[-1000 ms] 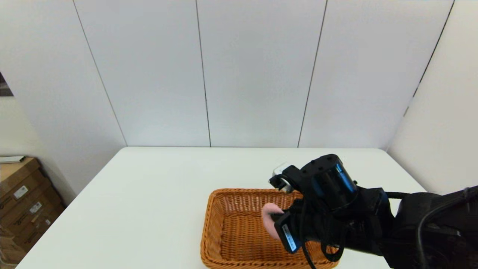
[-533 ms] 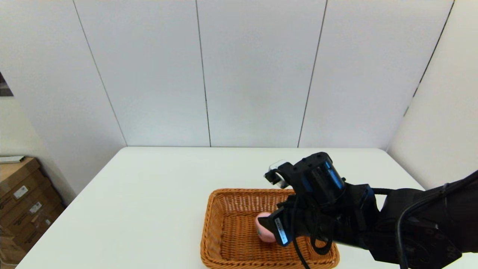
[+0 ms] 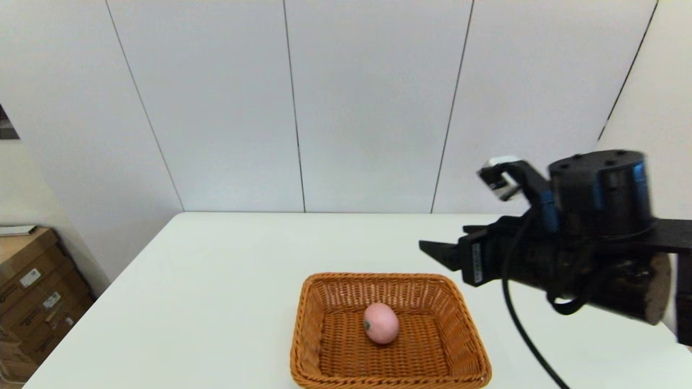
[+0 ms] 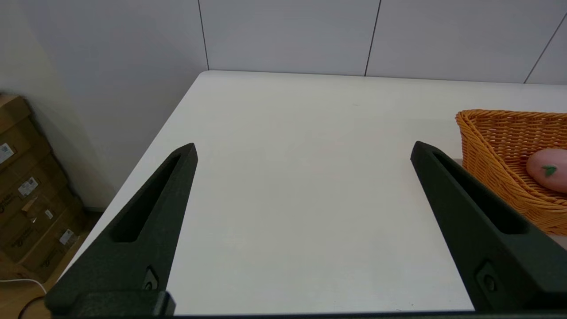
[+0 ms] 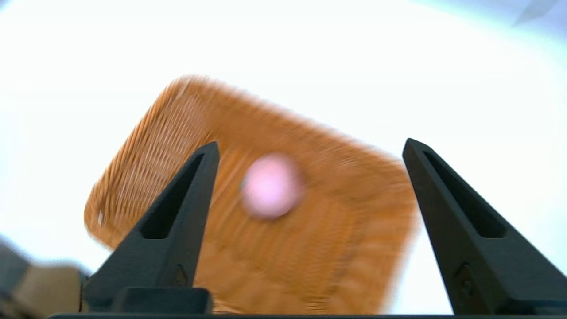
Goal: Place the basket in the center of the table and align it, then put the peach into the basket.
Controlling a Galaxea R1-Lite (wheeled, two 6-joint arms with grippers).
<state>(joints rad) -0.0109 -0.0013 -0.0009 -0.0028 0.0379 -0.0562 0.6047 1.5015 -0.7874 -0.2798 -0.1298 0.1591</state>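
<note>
White wall panels back our large white tabletop (image 3: 216,281). From the head we see the small pale-pink peach (image 3: 381,323) inside the rectangular orange-brown wicker basket (image 3: 308,335), below-left of our raised, empty right gripper (image 3: 432,251). Left wrist: our left gripper (image 4: 303,153) spread, parked beside it. Right wrist: fingers wide above the peach.

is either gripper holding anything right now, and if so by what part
Nothing is held. The right gripper is open and empty above the basket, where the peach lies loose. The left gripper is open over bare table.
</note>
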